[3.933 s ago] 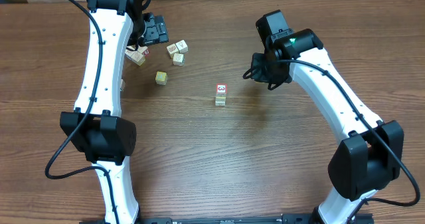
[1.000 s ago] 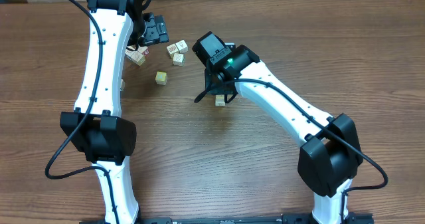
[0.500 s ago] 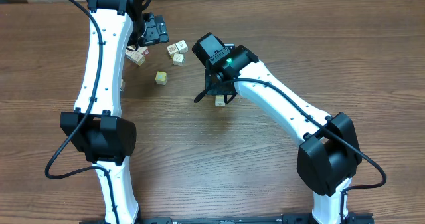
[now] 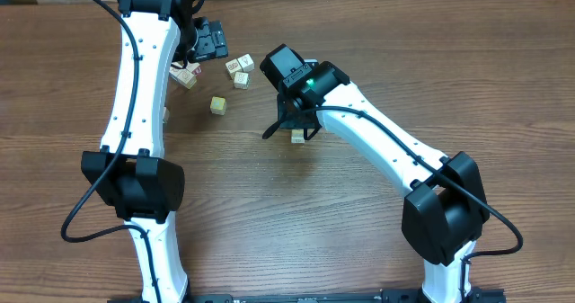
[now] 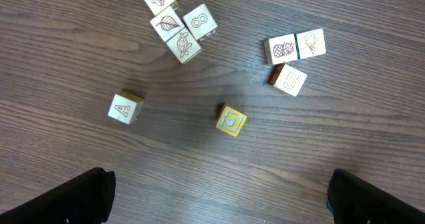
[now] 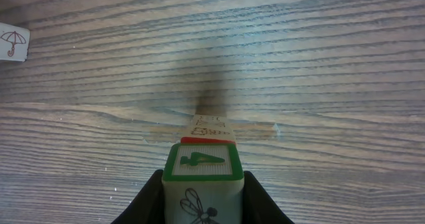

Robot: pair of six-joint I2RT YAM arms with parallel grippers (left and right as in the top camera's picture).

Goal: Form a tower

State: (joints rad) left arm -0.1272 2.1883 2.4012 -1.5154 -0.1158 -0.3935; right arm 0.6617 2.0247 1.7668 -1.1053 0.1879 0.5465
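Right gripper (image 6: 202, 194) clamped on green-framed cube (image 6: 202, 165), poised over the tower (image 6: 208, 128) mid-table; contact unclear. Left gripper (image 5: 216, 197) jaws wide apart, above loose cubes (image 5: 179, 24). Risk: off-centre release, or a finger brushing the stack, likely topples it.

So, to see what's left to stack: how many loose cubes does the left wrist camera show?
9: a cluster of four at top, a trio upper right, the A cube at left, the yellow cube mid-frame. More may lie off-frame.
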